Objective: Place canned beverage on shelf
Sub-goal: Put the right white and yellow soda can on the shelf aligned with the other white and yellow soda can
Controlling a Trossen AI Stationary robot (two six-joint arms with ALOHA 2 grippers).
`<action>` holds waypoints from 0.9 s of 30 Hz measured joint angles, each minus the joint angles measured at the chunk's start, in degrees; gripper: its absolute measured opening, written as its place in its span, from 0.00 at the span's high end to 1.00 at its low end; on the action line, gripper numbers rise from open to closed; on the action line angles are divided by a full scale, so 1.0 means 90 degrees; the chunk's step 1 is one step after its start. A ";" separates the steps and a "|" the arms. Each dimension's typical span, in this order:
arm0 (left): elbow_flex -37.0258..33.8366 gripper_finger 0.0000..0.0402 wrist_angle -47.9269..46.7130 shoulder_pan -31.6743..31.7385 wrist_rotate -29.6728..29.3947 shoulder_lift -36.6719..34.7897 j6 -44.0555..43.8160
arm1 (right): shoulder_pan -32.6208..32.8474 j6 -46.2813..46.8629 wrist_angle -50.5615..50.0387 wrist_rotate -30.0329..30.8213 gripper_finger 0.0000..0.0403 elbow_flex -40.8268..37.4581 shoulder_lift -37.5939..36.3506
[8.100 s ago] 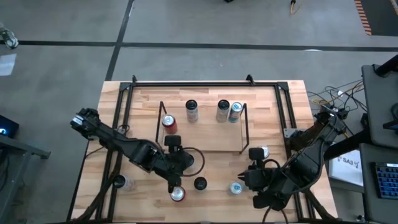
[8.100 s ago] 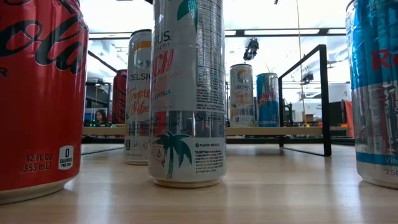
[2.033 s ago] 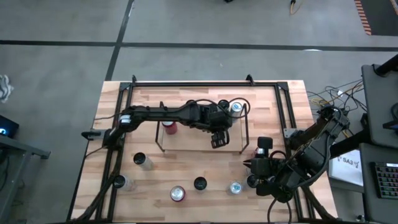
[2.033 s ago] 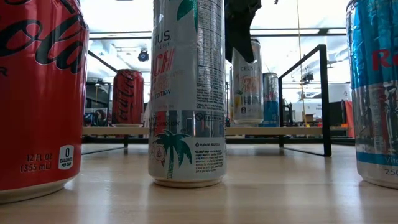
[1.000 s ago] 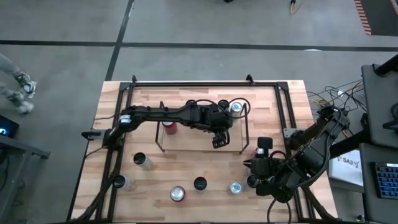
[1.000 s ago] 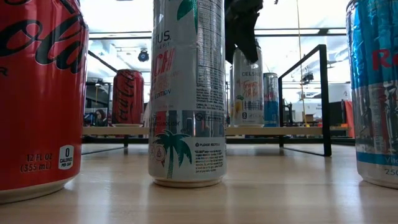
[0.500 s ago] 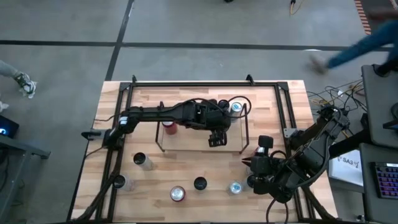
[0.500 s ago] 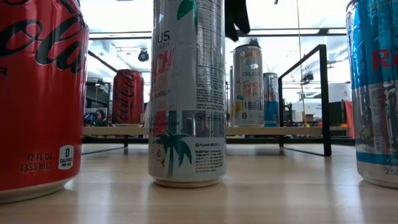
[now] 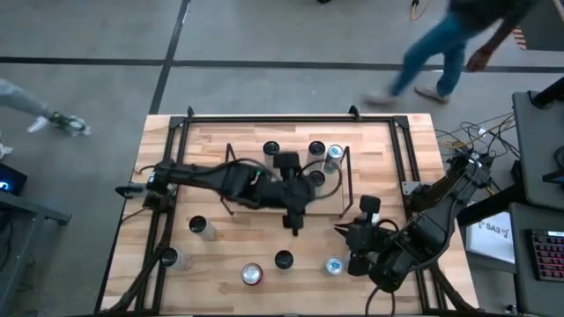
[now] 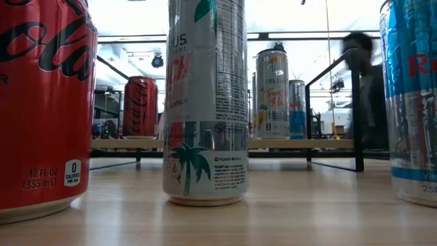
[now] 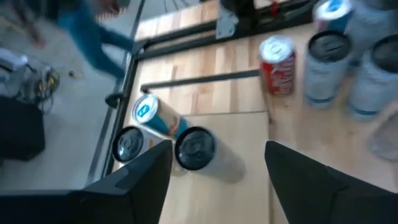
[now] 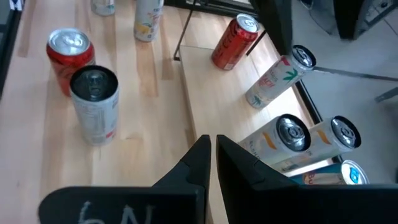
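Observation:
The shelf (image 9: 328, 204), a light wood base with black wire ends, stands at the table's middle far side. Several cans stand upright on it: a Celsius can (image 9: 317, 179) (image 10: 272, 92) near its front right, a blue one (image 9: 333, 157), two black-topped ones (image 9: 271, 150) and a red one (image 10: 140, 106) (image 12: 237, 34). My left gripper (image 9: 293, 220) (image 11: 217, 149) hangs open above the shelf, clear of every can. My right gripper (image 9: 340, 231) (image 12: 212, 155) waits shut and empty at the near right.
Loose cans stand near the front edge: a red one (image 9: 253, 275), a black-topped one (image 9: 283, 260), a blue-topped one (image 9: 333, 265) and two at the left (image 9: 201, 227) (image 9: 174, 258). A black tube frame (image 9: 264, 116) rims the table. A person (image 9: 441, 48) walks past beyond the far right.
My left gripper has risen from above the Celsius can, out of the low view, and drawn back toward the table's near and left edges. The can stays upright on the shelf. A person has walked in behind the table.

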 joint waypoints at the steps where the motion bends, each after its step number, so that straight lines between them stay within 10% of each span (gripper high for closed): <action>1: -0.0010 0.43 -0.0002 -0.0072 -0.0010 -0.0028 0.0003 | 0.0001 -0.0004 0.0007 -0.0002 0.96 -0.0036 0.0004; 9: -0.0766 0.55 0.0519 -0.0244 -0.0019 -0.0272 0.0155 | -0.0011 0.0079 0.0083 0.0038 0.96 -0.0207 0.0007; 27: -0.7251 0.62 0.7670 -0.0494 0.0037 -0.3458 0.1014 | -0.0701 0.0055 0.0646 0.0141 0.96 -0.0648 0.0006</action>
